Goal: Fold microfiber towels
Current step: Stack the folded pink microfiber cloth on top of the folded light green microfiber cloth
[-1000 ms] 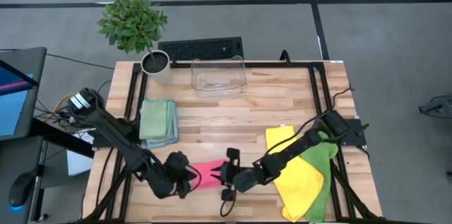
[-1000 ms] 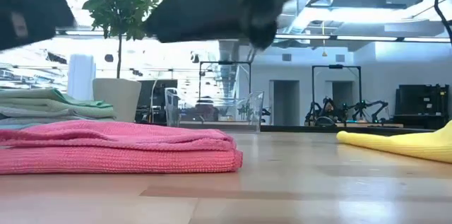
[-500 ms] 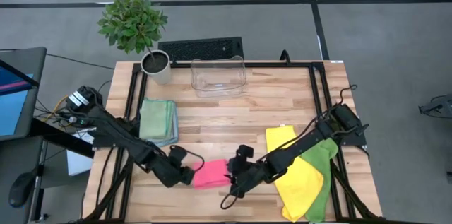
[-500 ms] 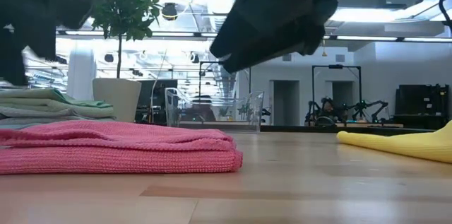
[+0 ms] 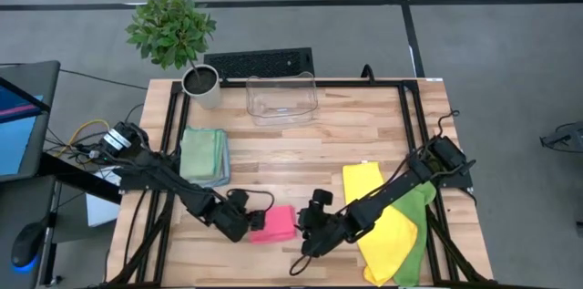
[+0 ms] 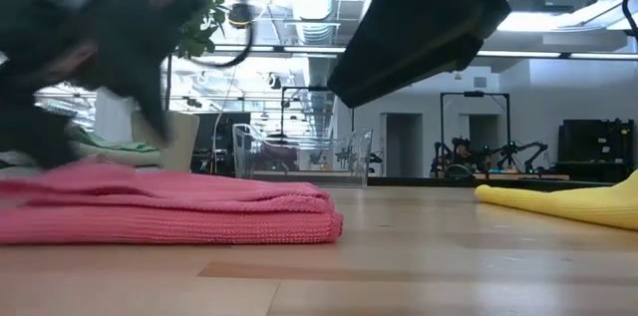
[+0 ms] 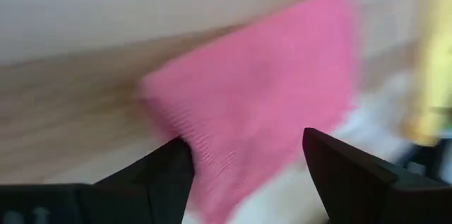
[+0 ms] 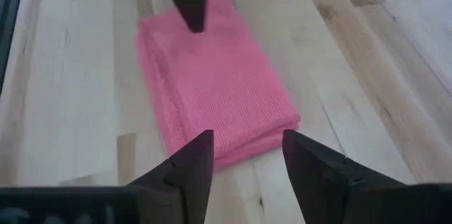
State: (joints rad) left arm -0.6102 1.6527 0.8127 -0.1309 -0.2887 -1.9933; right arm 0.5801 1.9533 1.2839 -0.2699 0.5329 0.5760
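The pale wooden-plank desk carries everything, and the work on it looks roughly half done. The largest task items are the unfolded yellow microfiber towel and the lime green microfiber towel under it, spread loosely at the near right corner; these appear to be what is left to fold. On the left side sits a neat stack of folded pale green and light blue towels, which reads as finished work. At the far edge in the middle stands an empty clear plastic bin, with a white pot holding a leafy green plant at the far left corner. Between the two arms, near the front edge, lies the small pink microfiber towel, folded into a compact thick rectangle with its layers lying even, so its fold looks complete. The left claw sits just beside the pink towel's left edge with its fingers apart and nothing between them; in its own wrist view the towel lies just ahead of the spread fingers. The right claw is just beside the towel's right edge, fingers likewise apart and empty. A likely next step is moving the pink towel to the stack.
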